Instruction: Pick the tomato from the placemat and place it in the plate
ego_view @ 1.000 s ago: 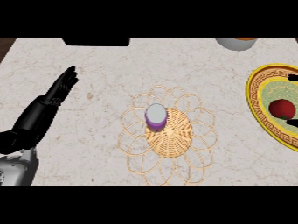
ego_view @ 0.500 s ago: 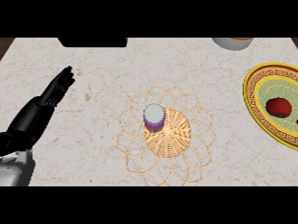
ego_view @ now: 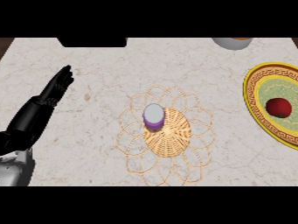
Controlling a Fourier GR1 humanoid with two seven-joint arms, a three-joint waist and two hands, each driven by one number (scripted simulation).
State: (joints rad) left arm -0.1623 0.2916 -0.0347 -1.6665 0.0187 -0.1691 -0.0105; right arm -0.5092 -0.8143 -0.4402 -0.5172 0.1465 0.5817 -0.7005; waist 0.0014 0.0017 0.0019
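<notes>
1. The round red tomato (ego_view: 279,107) lies in the yellow-rimmed, green-centred plate (ego_view: 258,114) at the right edge of the frame
2. The woven, petal-edged straw placemat (ego_view: 177,144) sits at centre on the pale marble desk (ego_view: 106,78), bearing a small purple-and-grey object (ego_view: 153,117)
3. The left hand (ego_view: 38,109), at lower left, has straight fingers and holds nothing
4. A grey bowl (ego_view: 231,42) shows at the top edge

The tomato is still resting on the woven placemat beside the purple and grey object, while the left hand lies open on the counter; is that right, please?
Not quite. The head view shows the tomato lying in the yellow-rimmed plate at the right, not on the placemat. Only the purple and grey object sits on the placemat. The left hand does lie open on the counter.
</notes>
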